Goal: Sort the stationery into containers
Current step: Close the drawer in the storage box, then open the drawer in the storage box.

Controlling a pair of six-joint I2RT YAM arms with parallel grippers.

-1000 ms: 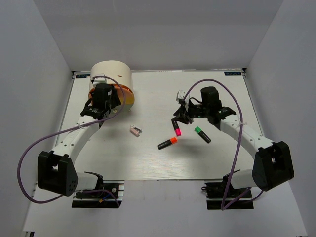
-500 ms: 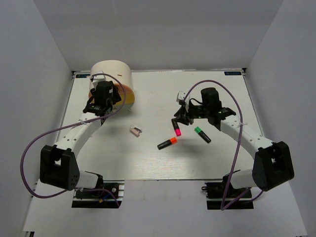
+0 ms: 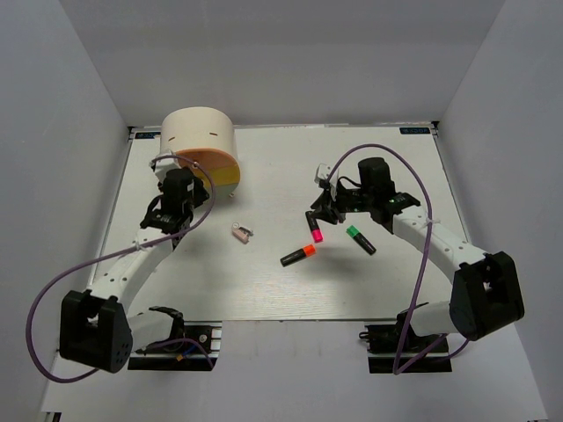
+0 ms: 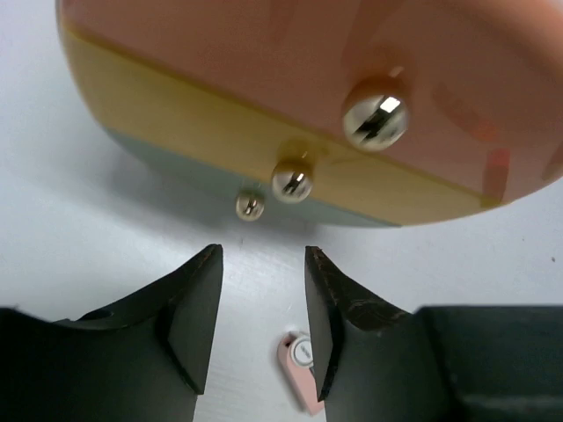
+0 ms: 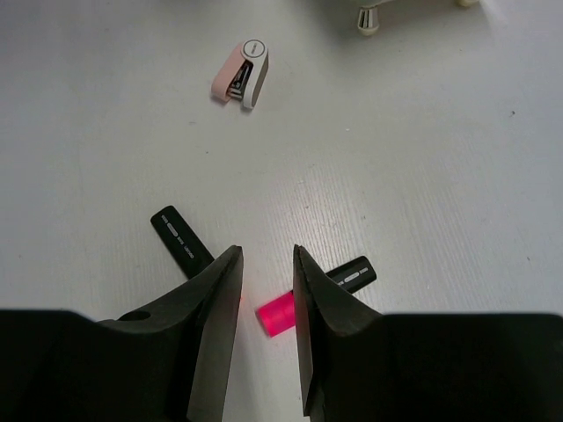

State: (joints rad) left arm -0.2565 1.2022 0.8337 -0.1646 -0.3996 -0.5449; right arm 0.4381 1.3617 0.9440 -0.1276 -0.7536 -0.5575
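Observation:
The cream drum-shaped organiser [image 3: 199,134] stands at the far left, its orange and yellow front [image 4: 264,105] carrying small metal knobs [image 4: 292,179]. My left gripper [image 3: 179,178] [image 4: 262,255] hovers just in front of that face, open and empty. The pink-and-white clip [image 3: 240,233] [image 4: 299,369] lies on the table below it. My right gripper [image 3: 318,211] [image 5: 266,253] is open above the pink-capped marker [image 3: 314,230] [image 5: 277,314], which lies on the table. The orange-capped marker [image 3: 299,255] [image 5: 180,240] and the green-capped marker [image 3: 360,238] lie close by.
The white table [image 3: 290,167] has a raised rail along its back edge, and grey walls close in on both sides. In the right wrist view the clip [image 5: 242,75] lies further ahead, and the organiser's feet [image 5: 369,18] show at the top edge.
My left gripper has drawn back from the organiser's front towards the near side, and its jaws have narrowed. The right arm has hardly moved.

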